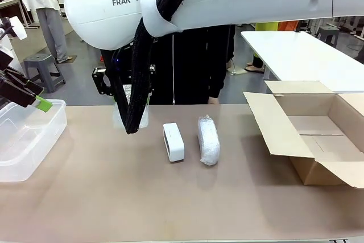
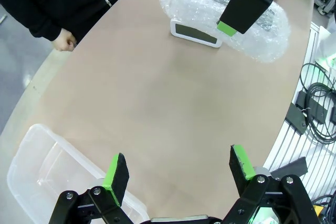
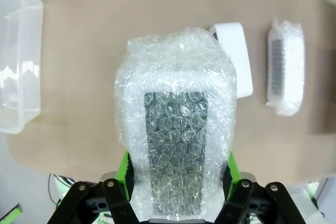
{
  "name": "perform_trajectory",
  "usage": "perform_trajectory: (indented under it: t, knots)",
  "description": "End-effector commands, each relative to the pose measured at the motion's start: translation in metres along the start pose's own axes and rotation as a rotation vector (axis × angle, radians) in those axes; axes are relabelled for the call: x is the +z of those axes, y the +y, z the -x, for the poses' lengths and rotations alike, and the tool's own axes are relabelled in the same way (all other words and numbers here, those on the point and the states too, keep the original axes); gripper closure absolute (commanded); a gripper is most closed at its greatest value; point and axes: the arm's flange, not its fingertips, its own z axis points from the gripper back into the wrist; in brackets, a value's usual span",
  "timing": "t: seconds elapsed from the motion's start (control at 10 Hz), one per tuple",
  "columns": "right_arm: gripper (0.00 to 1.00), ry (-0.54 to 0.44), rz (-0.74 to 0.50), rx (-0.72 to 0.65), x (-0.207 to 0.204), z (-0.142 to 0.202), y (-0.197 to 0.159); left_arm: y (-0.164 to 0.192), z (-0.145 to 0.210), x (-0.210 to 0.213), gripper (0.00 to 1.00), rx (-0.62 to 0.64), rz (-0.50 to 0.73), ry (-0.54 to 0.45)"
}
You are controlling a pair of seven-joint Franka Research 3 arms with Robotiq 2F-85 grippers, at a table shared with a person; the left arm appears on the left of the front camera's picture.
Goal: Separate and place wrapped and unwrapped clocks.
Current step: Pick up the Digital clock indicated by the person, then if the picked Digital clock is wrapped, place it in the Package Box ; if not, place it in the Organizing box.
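- Front view: your left gripper [image 2: 178, 169] hangs empty with its jaws spread wide, over the clear bin [image 1: 23, 140] at the table's [image 1: 170, 203] left edge.
- Mid-table, the bare clock [image 1: 173, 141] and a wrapped bundle [image 1: 208, 140] lie side by side.
- Toward the far edge, your right gripper [image 3: 178, 169] clamps the grey-patched bundle [image 3: 176, 103].

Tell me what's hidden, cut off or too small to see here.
Front view: the held bubble-wrap bundle sits mostly behind the arm's black cable sleeve.
Right wrist view: that bundle covers part of the bare clock.
Front view: the cardboard box runs off the right edge.
Left wrist view: the bare clock's display is too small to read.
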Motion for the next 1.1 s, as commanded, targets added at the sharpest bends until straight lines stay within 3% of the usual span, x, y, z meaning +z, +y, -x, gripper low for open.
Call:
perform_trajectory:
  t: [0.0, 1.0]
  knots:
    - [0.42, -0.009, -0.001, 0.022, 0.0045, 0.0000, -0.0002, 0.0012, 0.0005, -0.0004, 0.00, -0.008, 0.015, -0.013]
    - [0.42, -0.009, -0.001, 0.022, 0.0045, 0.0000, -0.0002, 0.0012, 0.0005, -0.0004, 0.00, -0.008, 0.015, -0.013]
